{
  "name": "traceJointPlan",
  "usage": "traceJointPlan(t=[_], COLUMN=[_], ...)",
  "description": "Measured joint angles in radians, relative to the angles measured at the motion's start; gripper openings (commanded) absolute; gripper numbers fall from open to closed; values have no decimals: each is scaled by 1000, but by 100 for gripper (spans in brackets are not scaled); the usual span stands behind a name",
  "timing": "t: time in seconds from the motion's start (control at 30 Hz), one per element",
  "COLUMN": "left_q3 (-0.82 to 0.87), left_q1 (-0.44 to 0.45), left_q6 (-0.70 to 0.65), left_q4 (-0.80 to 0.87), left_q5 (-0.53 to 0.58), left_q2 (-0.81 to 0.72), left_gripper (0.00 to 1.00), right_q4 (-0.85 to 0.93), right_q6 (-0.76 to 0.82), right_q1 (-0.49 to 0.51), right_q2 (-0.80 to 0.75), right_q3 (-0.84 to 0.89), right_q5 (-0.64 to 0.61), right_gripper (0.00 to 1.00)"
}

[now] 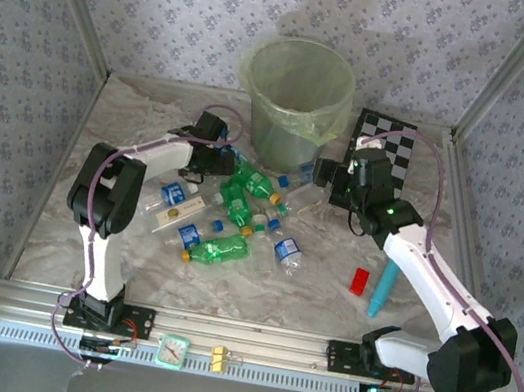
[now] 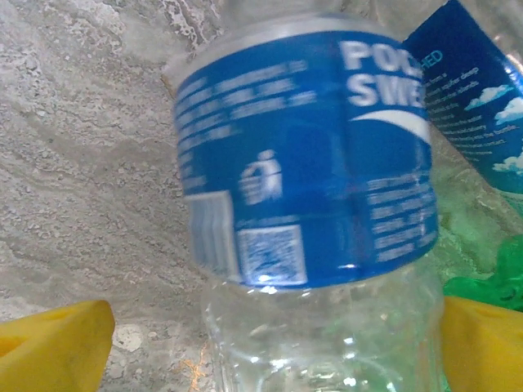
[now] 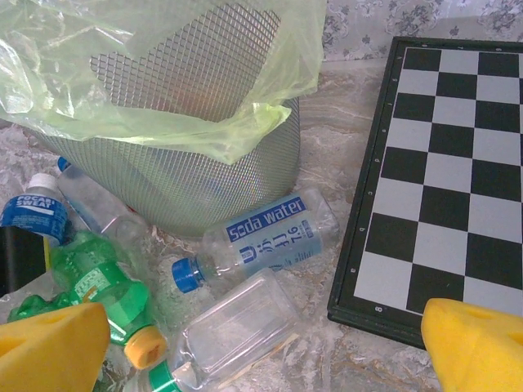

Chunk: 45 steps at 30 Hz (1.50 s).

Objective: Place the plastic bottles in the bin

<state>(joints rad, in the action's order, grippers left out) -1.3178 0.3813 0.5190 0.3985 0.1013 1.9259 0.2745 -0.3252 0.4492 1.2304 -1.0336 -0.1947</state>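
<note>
Several plastic bottles lie in a heap mid-table: green ones (image 1: pixel 224 248) with yellow caps and clear ones (image 1: pixel 287 251) with blue caps. The bin (image 1: pixel 295 95) stands behind them, lined with a pale green bag (image 3: pixel 163 73). My left gripper (image 1: pixel 221 161) is open at the heap's far left. A clear bottle with a blue label (image 2: pixel 310 163) lies between its yellow fingers (image 2: pixel 49 347), with a gap on the left side. My right gripper (image 1: pixel 323 173) hangs open beside the bin, above a plain clear bottle (image 3: pixel 237 327). A soda water bottle (image 3: pixel 265 241) rests against the bin's mesh wall (image 3: pixel 204 175).
A black-and-white chequered board (image 1: pixel 392 148) lies right of the bin, its edge close to my right finger (image 3: pixel 474 347). A small red block (image 1: pixel 360 281) and a cyan stick (image 1: pixel 382 288) lie at the right front. Patterned walls enclose the table.
</note>
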Motion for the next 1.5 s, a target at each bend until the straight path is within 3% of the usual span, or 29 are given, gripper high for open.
traceJointPlan(t=[0.27,0.7,1.0,1.2,1.5], left_q3=[0,0,35,98,182], left_q1=[0,0,0,0,0], left_q6=[-7,-21,-21,-21,-22], left_q4=[0,2,-29,-40,-135], left_q5=[1,19,39,76,113], left_q2=[16,27,2,-89,-361], left_gripper=[91,68,63,62,62], right_q4=[-2,-2,-2,-3,-13], right_q6=[0,0,0,-1,-19], right_q1=[0,-4,-5,-5,-5], right_q2=[0,0,0,5,53], right_q3=[1,2,2,2,2], right_q5=[0,0,1,7,40], right_gripper=[100,100,100,100,100])
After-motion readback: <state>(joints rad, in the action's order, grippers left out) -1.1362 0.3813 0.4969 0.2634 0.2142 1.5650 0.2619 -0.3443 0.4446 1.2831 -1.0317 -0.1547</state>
